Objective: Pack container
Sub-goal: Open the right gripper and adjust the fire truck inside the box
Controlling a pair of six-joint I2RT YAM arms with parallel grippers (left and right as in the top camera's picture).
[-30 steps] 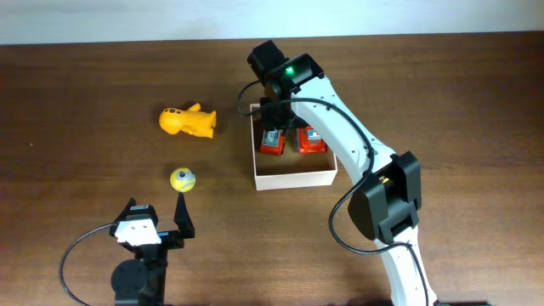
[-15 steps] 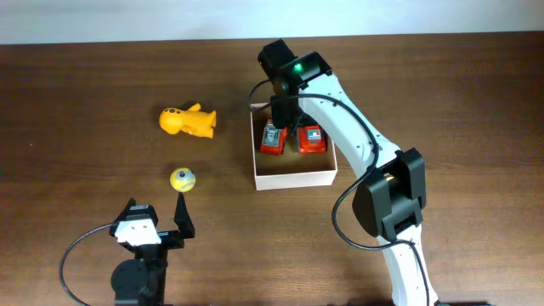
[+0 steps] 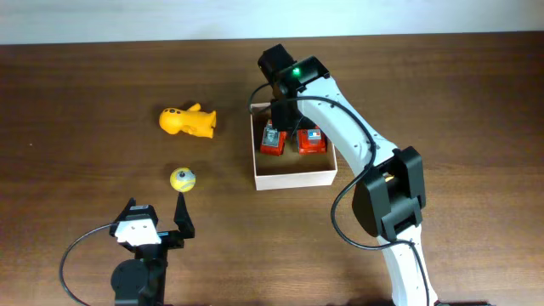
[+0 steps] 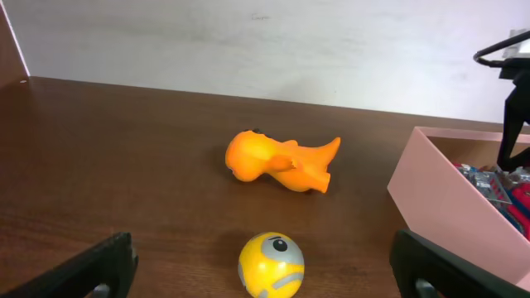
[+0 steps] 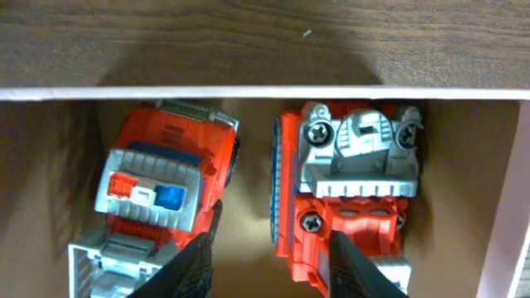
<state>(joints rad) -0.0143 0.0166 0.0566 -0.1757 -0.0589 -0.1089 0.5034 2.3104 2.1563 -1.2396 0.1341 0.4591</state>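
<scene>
Over the far half of the container (image 3: 293, 180), the right gripper (image 5: 276, 222) hung with its fingers parted to a middling width and closed on nothing: one finger (image 5: 199, 261) sat above the gap between the two trucks, the other over the edge of the upturned one. The container stood on the brown table (image 3: 442, 85), right of its middle. Inside, the red fire truck (image 5: 161, 186) and the upturned red truck (image 5: 352, 178) lay side by side against the far wall, close but apparently not touching. The near half of the cardboard floor was bare.

The step in hand looked like reaching down to grasp a truck. Doing it well would mean lowering squarely over a truck, keeping the fingers spread so neither snags a truck or the thin wall.

The orange toy animal (image 4: 281, 161) and the yellow ball (image 4: 271, 263) lay well apart from the box, on the left arm's side, unpacked. The left gripper (image 3: 155, 206) rested wide open just short of the ball. The ball may roll, so a centred, square closing seemed wise.
</scene>
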